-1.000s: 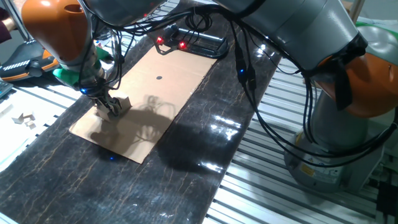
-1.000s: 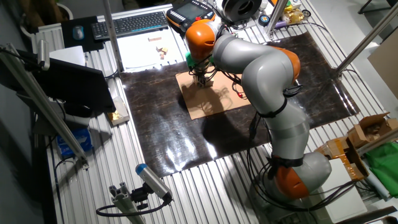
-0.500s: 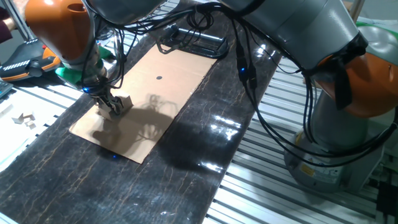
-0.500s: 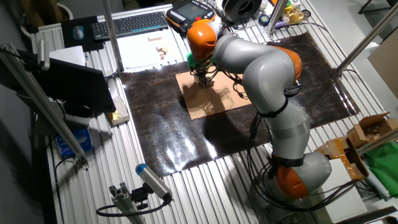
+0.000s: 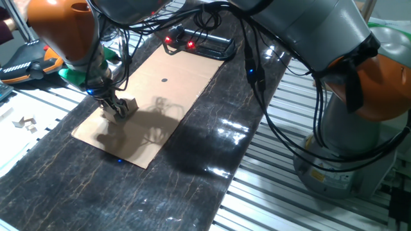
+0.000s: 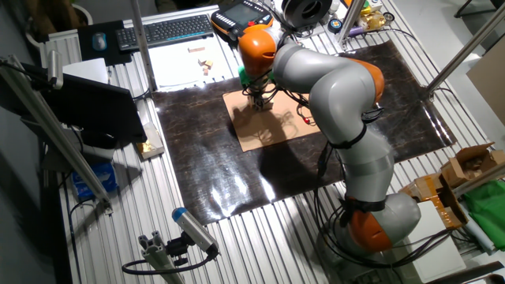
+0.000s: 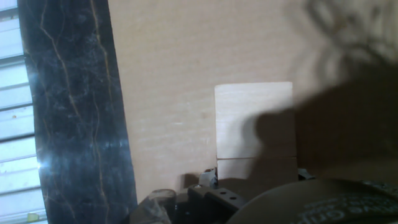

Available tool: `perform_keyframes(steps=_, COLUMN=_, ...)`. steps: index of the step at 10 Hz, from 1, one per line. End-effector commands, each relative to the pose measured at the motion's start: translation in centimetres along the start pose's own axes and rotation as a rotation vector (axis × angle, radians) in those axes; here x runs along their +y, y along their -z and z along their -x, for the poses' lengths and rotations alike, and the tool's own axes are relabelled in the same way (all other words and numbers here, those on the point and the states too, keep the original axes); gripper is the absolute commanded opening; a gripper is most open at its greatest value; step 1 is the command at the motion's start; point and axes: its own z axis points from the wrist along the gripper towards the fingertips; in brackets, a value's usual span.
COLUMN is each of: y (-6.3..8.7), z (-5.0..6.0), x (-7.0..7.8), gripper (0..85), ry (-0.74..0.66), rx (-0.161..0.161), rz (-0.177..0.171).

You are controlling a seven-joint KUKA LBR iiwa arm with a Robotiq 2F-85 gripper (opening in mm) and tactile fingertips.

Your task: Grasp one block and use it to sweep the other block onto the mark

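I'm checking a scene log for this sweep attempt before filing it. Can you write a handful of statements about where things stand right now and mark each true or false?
1. The gripper is down at the cardboard sheet. True.
2. The two wooden blocks lie apart from each other. False: in the hand view they sit edge to edge.
3. The pushed block already covers the mark. False: the dot lies bare, well away from the blocks.
4. The cardboard lies on a dark marbled mat. True.
5. The blocks rest on the dark mat. False: they are on the cardboard.
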Motion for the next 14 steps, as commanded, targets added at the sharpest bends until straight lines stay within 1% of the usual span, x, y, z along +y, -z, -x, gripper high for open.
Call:
perform_keyframes(steps=1, y=0.0, z=0.0, x=0.0, gripper=0.7, ry=0.0, rx=0.001, rz=0.0)
perform_keyframes(steps=5, y=-0.2, z=0.4, x=-0.1, gripper=0.7, ry=-0.005, rx=0.007, rz=0.0)
perform_keyframes(steps=11, y=-0.1, z=1.0, x=-0.1, gripper=0.7, ry=-0.023, rx=-0.002, rz=0.002)
perform_keyframes(steps=14, y=-0.1, z=1.6, x=-0.1, gripper=0.7, ry=-0.026, rx=-0.006, rz=0.003)
